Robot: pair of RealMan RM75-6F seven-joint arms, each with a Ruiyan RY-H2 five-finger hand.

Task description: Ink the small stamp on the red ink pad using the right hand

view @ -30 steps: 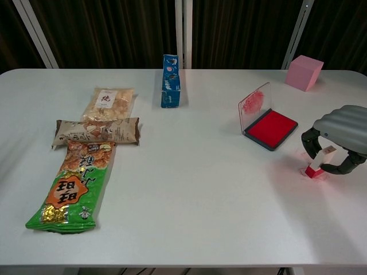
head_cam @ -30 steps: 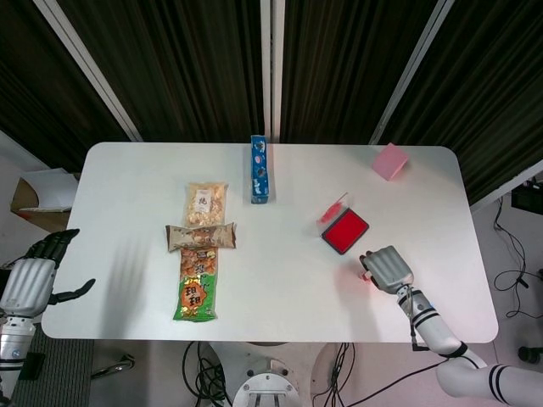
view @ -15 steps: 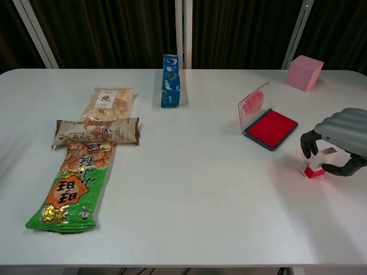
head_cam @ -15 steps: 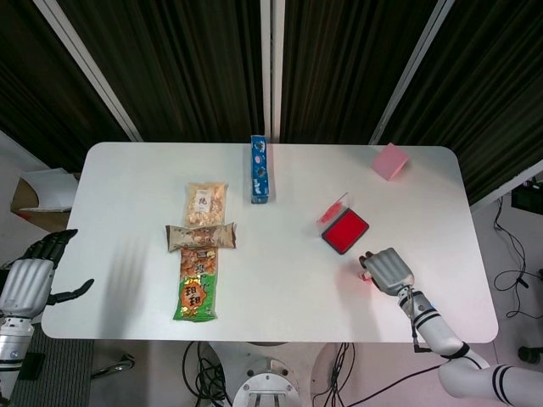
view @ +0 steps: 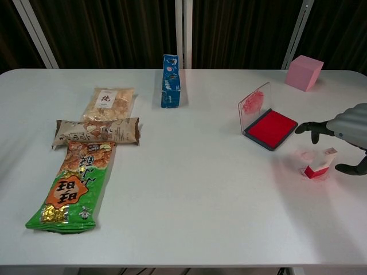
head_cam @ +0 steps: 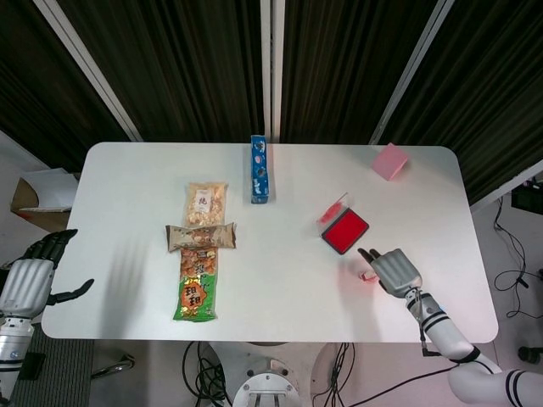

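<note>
1. Right hand has backed off the small stamp since a second ago: fingers that were curled around it are now spread apart, nothing held, stamp standing on the bench just beside the hand
2. Left hand sits off the bench's left edge, fingers apart, empty; unchanged and idle, which fits a right-hand-only task
3. Snack packs lie in a column at bench left: pale bag, brown bar, green packet; blue box stands further back near centre. All well apart from the work area
4. Red ink pad lies lid up, ink exposed, near the stamp's left-rear; looks staged for a short carry
5. Pink block at far right rear, not involved
6. My read: grasp released or being retried, inking not yet done
7. Chest view shows the stamp tilted and clear of the fingers; head view has the hand partly covering it. Only head view shows the left hand
</note>
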